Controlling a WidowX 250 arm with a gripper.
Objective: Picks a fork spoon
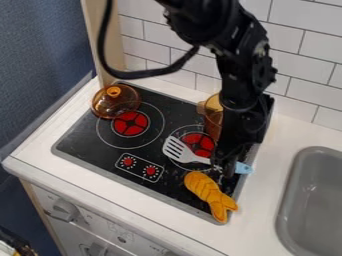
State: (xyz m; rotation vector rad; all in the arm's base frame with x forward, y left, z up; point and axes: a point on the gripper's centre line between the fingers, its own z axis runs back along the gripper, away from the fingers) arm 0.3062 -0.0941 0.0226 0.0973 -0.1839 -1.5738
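Note:
The black gripper (pixel 226 162) hangs down from the top over the right front part of the stove, at the handle of a slotted utensil. This utensil (pixel 179 150) looks like a white or grey spatula with a light blue handle end. Its slotted head lies over the edge of the right red burner, and the blue end (pixel 243 168) shows to the right of the gripper. Part of the handle between them is hidden behind the gripper.
An orange-yellow toy (pixel 208 191) lies on the stove's front right part, just below the gripper. A transparent amber lid (pixel 115 101) sits at the back left, and an amber pot (pixel 214 110) stands partly behind the arm. A grey sink (pixel 314 200) is at the right.

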